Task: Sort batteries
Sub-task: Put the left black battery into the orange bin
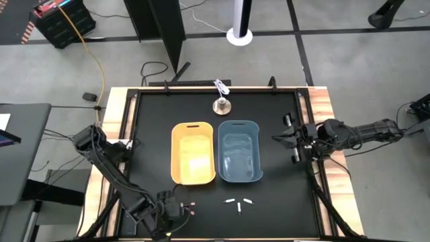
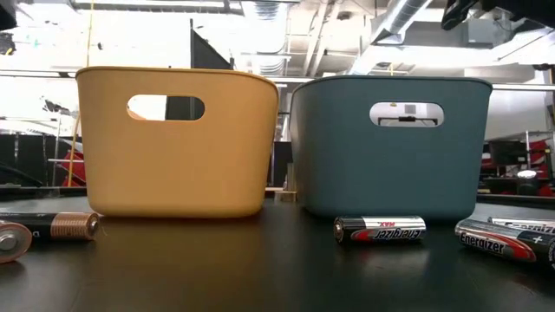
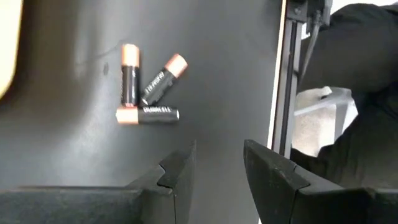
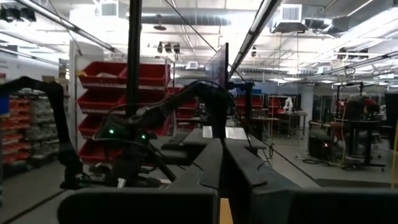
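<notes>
Batteries (image 1: 240,203) lie unsorted on the worktop (image 1: 154,121), both tubs look empty, the released left end effector (image 3: 217,171) hovers near three, and the right end effector (image 4: 222,163) waits clenched.

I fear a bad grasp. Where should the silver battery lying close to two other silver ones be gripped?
Grip the silver cylindrical battery at mid-body from straight above, with the fingers across its narrow width, since it lies flat close to two others.
</notes>
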Controlling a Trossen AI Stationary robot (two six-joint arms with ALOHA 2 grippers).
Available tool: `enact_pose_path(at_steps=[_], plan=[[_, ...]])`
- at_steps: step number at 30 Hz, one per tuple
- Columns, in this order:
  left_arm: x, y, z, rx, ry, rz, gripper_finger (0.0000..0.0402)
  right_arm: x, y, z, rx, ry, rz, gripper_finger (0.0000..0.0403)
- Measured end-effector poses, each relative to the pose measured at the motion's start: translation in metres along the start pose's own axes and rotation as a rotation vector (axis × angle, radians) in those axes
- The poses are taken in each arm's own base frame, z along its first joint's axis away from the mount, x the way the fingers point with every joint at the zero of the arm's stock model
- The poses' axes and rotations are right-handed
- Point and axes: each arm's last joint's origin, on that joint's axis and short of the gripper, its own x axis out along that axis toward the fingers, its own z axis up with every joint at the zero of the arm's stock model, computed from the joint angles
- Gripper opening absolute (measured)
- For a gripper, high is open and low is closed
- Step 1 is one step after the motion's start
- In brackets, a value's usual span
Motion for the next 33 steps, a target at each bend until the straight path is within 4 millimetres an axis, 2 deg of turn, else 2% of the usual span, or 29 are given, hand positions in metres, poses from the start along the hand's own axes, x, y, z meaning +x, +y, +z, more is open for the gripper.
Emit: enact_pose_path(at_steps=[7, 14, 22, 29, 33], plan=[[0.004, -0.002, -0.004, -0.004, -0.011, 0.022, 0.013, 0.005, 0.004, -0.007, -0.009, 0.049, 0.026, 0.0046], [0.03, -0.003, -0.014, -0.016, 0.041, 0.064, 0.013, 0.016, 0.01, 0.0, -0.019, 0.121, 0.074, 0.0064], [0.051, -0.007, -0.023, -0.016, 0.061, 0.081, 0.013, 0.043, 0.034, -0.001, -0.046, 0.299, 0.167, 0.0083], [0.057, -0.005, -0.024, -0.013, 0.043, 0.118, 0.013, 0.062, 0.055, 0.006, -0.122, 0.317, 0.195, 0.0102], [0.056, -0.003, -0.026, -0.017, 0.049, 0.15, 0.013, 0.066, 0.061, 0.005, -0.147, 0.327, 0.211, 0.0103]])
